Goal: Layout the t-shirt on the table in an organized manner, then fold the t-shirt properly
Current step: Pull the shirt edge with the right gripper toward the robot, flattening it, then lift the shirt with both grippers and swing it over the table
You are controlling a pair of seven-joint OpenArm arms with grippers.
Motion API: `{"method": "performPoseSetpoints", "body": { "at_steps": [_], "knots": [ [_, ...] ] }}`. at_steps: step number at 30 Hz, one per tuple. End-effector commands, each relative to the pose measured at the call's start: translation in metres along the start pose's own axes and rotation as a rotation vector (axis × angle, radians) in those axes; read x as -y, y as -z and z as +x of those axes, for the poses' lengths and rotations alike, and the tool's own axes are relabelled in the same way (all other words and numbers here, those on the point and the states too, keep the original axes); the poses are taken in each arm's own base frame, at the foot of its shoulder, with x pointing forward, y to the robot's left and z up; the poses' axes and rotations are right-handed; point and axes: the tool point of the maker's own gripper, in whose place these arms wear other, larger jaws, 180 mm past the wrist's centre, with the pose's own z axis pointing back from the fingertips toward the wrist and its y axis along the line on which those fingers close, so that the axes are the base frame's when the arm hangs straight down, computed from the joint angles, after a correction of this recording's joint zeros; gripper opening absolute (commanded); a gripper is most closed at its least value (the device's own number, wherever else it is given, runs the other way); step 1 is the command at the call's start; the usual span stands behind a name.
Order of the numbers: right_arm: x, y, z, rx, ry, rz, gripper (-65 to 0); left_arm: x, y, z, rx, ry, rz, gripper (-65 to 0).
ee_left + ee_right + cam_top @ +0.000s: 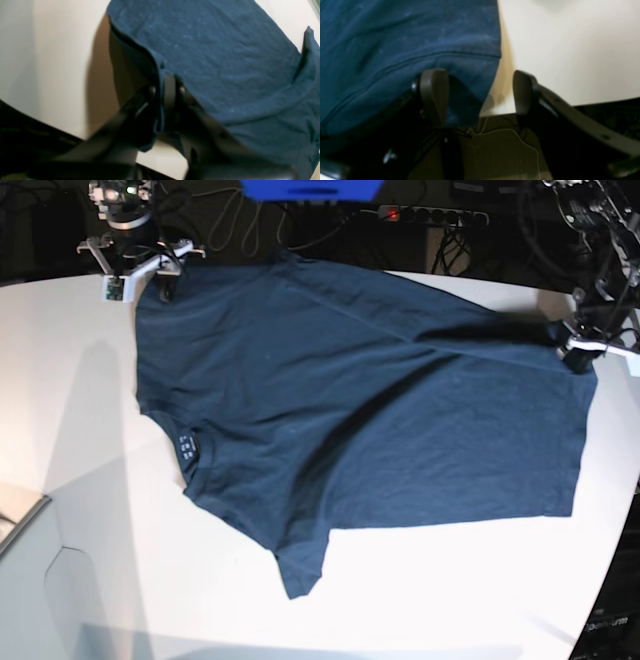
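Note:
The dark navy t-shirt (pixel 350 410) lies spread over the white table (pixel 100 480), its neckline with the label toward the left and one sleeve pointing at the front edge. My left gripper (pixel 578 352) sits at the shirt's far right corner; in the left wrist view this gripper (pixel 170 100) is shut on a fold of the t-shirt (pixel 212 55), lifting it off the table (pixel 50 62). My right gripper (pixel 140 280) is at the far left corner. In the right wrist view it (pixel 480 95) stands wide open, the t-shirt (pixel 395 50) edge draped by its left finger (pixel 435 95).
A grey-white box corner (pixel 20 515) juts in at the lower left. Behind the table a power strip (pixel 430 215) and cables lie in the dark. The table's curved edge (pixel 545 110) runs just under my right gripper, with floor and a white cable (pixel 510 135) below.

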Motion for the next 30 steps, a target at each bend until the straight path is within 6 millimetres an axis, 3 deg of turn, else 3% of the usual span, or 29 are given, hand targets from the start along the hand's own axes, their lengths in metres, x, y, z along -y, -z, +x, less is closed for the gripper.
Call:
{"method": "performPoseSetpoints", "body": {
  "at_steps": [1,5,14,17,21,27,30],
  "knots": [
    [0.001,-0.001,0.009,0.034,-0.003,0.002,-24.2,0.001,-0.003,0.013,0.04,0.012,-0.007,-65.0],
    [-0.001,0.003,0.014,0.046,0.001,0.005,-24.1,0.0,-0.004,0.012,0.039,0.012,-0.005,-65.0],
    [-0.005,0.013,-0.006,-0.007,0.015,0.017,-24.5,-0.002,-0.005,0.009,0.031,0.013,0.0,-65.0],
    [-0.022,0.011,-0.008,-0.011,0.005,0.107,-25.9,-0.004,-0.006,0.007,0.031,0.014,0.003,-65.0],
    [-0.042,0.008,-0.009,-0.014,-0.008,0.214,-37.0,-0.004,-0.006,0.007,0.031,0.014,0.003,-65.0],
    [-0.045,0.015,-0.014,-0.086,-0.018,0.224,-64.1,-0.005,-0.006,0.008,0.032,0.015,0.005,-65.0],
    [-0.045,0.02,-0.005,-0.088,-0.028,0.225,-65.0,-0.006,-0.008,0.006,0.028,0.019,0.009,-65.0]
  ]
}}
